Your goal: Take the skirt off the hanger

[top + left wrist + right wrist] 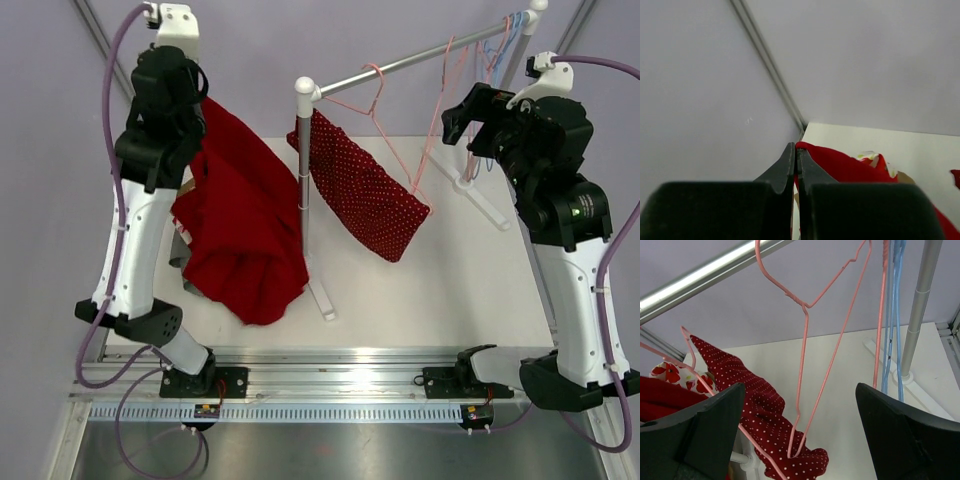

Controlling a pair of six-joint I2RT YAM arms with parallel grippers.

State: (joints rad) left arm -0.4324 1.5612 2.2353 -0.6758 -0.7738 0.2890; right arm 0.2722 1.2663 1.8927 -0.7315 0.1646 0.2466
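- The left gripper (795,152) stood raised at the table's far-left corner, close to the grey wall, its black jaws clamped on a fold of the plain red garment (245,230).
- That garment hung in soft, heavy folds from the jaws to the table (460,270), bunching near the front edge just left of the rack post (303,170).
- Little room lay between the left arm, the hanging cloth and the post.
- The dotted skirt (370,195), dark red with fine white spots, was still on the rack, slung at a slant from the post end toward the table's middle beneath the smooth metal rail (410,62).
- A thin pink wire hanger (379,90) hooked the rail above the skirt.
- A second pink hanger (804,335) hung farther right, its lower corner hanging free by the skirt's hem.
- Bare white tabletop lay open in front of and to the right of the skirt.
- Blue hangers (892,315) hung at the rail's right end.
- The right gripper (800,390) hovered before the second hanger, fingers spread wide and holding nothing.
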